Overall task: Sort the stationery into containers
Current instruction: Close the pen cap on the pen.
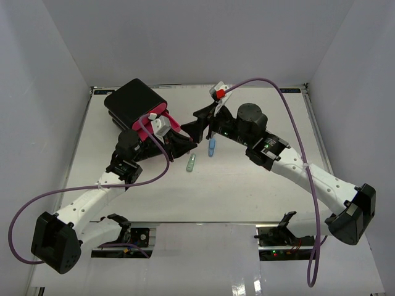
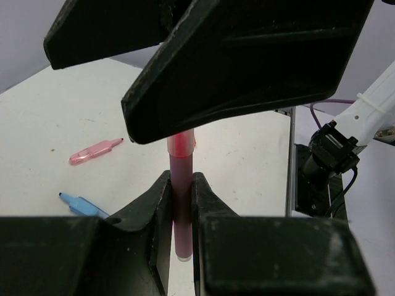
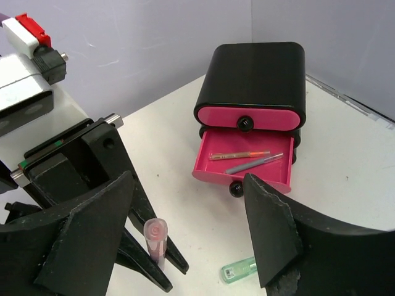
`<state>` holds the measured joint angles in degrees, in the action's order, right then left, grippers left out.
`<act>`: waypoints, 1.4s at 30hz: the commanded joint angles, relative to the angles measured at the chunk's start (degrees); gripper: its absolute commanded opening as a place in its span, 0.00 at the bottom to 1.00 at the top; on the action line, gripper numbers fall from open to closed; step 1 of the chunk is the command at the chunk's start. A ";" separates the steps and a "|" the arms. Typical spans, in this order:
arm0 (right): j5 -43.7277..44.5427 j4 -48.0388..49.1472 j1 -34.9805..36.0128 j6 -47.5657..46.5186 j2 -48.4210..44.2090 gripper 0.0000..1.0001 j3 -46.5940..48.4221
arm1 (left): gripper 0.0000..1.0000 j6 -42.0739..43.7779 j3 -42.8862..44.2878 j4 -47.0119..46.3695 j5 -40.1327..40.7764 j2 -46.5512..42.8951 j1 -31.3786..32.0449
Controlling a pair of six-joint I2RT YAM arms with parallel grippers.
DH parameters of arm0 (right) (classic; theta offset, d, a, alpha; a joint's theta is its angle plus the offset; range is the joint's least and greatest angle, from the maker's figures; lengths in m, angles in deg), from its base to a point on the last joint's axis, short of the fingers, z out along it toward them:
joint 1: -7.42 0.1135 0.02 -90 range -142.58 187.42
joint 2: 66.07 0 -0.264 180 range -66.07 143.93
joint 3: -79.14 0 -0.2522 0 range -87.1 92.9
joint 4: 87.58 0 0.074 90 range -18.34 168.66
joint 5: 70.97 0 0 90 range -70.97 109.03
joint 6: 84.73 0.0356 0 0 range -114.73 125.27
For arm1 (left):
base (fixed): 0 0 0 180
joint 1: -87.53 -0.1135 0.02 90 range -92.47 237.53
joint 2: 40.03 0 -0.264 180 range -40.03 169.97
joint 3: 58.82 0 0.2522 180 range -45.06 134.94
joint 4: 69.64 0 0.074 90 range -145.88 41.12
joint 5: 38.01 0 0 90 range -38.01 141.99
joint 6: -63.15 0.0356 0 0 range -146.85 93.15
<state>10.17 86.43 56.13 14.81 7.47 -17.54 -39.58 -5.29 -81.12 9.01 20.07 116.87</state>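
Your left gripper [image 2: 181, 185] is clamped on a pink pen [image 2: 181, 225] and holds it upright over the table [image 2: 49, 111]. Your right gripper [image 3: 185, 185] is near the pen, jaws wide apart with the pen between them. On the black drawer box [image 3: 253, 74], far left, the drawer [image 3: 207, 157] under the top one is pulled out. An orange pen [image 3: 237, 155] and a grey pen [image 3: 254, 163] lie inside. A green piece [image 1: 191, 163] and a blue pen [image 1: 212, 147] lie on the table near both grippers.

Two pens [image 3: 237, 155] in open drawer [image 3: 247, 182]

Blue pen [image 2: 79, 205] half behind fingers [image 2: 74, 253], green piece [image 3: 239, 269] partly covered
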 commanded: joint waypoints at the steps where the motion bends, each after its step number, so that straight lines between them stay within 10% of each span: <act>1: 1.04 2.42 0.86 0.13 -0.24 0.75 1.54 | 0.00 0.87 2.42 0.71 0.71 -1.12 -0.08; 25: 1.30 0.59 2.36 1.18 1.52 0.08 1.19 | 0.00 0.87 2.24 0.45 0.79 -1.56 -0.08; 42: 3.59 -11.81 4.03 3.29 0.99 0.08 -5.49 | 0.00 0.52 7.95 -0.61 3.34 -3.14 -0.08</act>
<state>13.51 85.40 59.34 18.61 7.43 -19.71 -38.27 -3.63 -74.43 10.00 19.46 117.05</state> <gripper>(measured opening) 0.199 0.232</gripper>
